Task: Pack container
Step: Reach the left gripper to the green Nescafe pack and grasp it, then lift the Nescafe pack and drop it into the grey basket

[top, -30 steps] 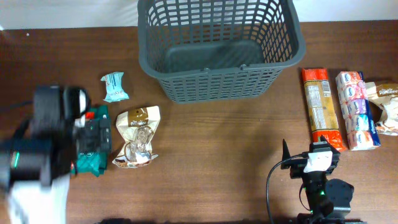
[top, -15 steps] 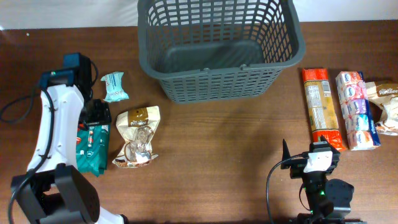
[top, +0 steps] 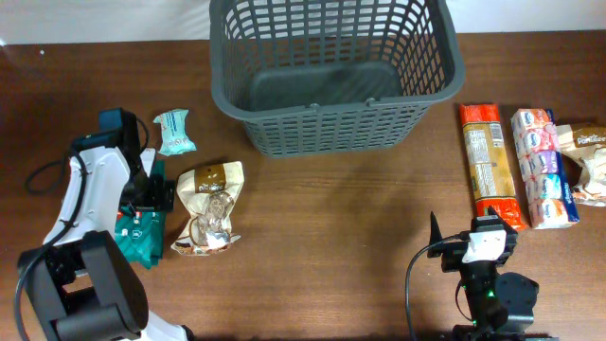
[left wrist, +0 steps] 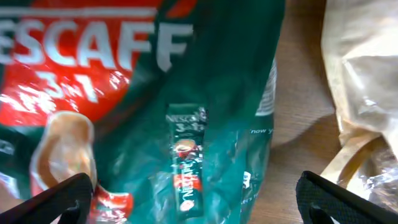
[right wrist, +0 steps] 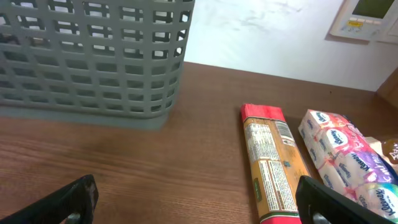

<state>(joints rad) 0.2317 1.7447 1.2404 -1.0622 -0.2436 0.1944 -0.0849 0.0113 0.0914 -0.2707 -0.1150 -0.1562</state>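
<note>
The dark grey lattice basket [top: 331, 76] stands at the back middle of the table, with nothing visible inside; it also shows in the right wrist view [right wrist: 87, 62]. A green and red Nescafe packet [top: 137, 235] lies at the left; it fills the left wrist view [left wrist: 155, 112]. My left gripper [top: 147, 201] is open, directly above this packet, its fingertips straddling it [left wrist: 193, 199]. My right gripper [top: 483, 248] is open and empty, raised near the front right, one fingertip over bare wood [right wrist: 196, 199], the other at the front end of the orange-red packet.
A beige snack bag [top: 208, 206] lies right of the green packet. A small pale blue packet [top: 174, 132] lies behind it. At the right lie a long orange-red packet [top: 488, 166], a tissue pack [top: 542, 169] and a beige bag [top: 589, 161].
My left arm has come into place and lowered over the green packet, jaws open. The right arm and all packets have not moved.
</note>
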